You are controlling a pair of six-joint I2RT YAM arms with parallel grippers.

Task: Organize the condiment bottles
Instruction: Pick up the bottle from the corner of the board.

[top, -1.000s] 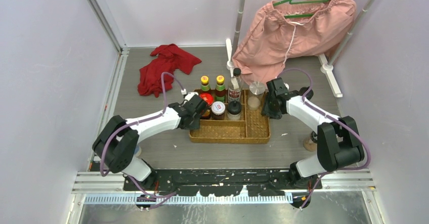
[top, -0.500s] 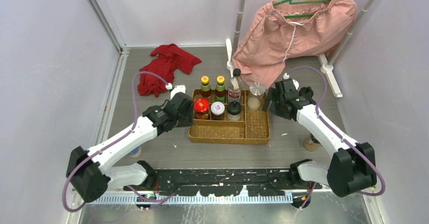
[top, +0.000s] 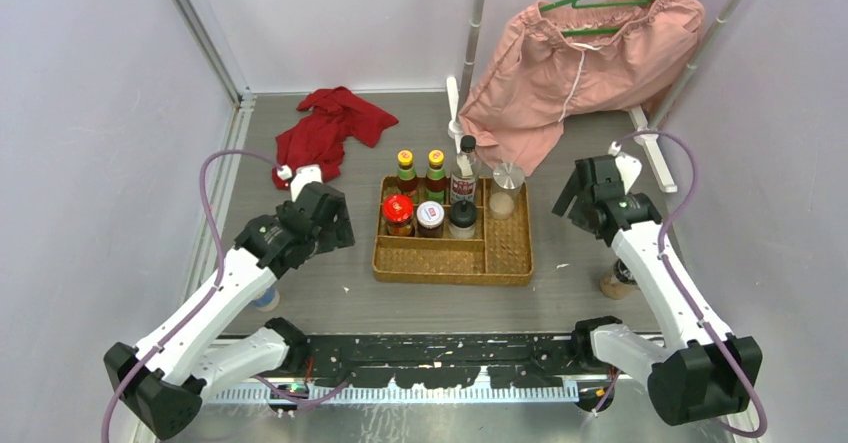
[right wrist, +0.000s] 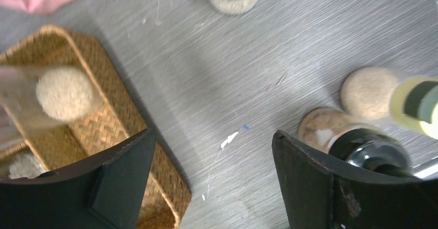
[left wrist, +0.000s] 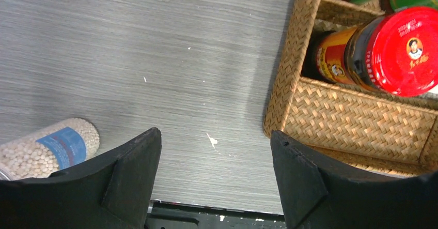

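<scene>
Left hand (left wrist: pixel 213 135) and right hand (right wrist: pixel 213 133), each wide open and empty, flanking the basket (top: pixel 450 275) of bottles (top: pixel 435 175).

Two green-labelled, yellow-capped sauce bottles (top: pixel 405 171) and a taller clear, black-capped bottle (top: pixel 466 168) stood upright in the back row of the woven wicker tray (top: pixel 455 263). A red-lidded jar (top: pixel 398 211), a white-lidded jar (top: pixel 430 215) and a black-lidded jar (top: pixel 462 215) stood just before them. A blue-labelled shaker of pale grains (left wrist: pixel 49 149) (standing upright) rested on the grey counter (left wrist: pixel 155 58) outside the tray.
</scene>
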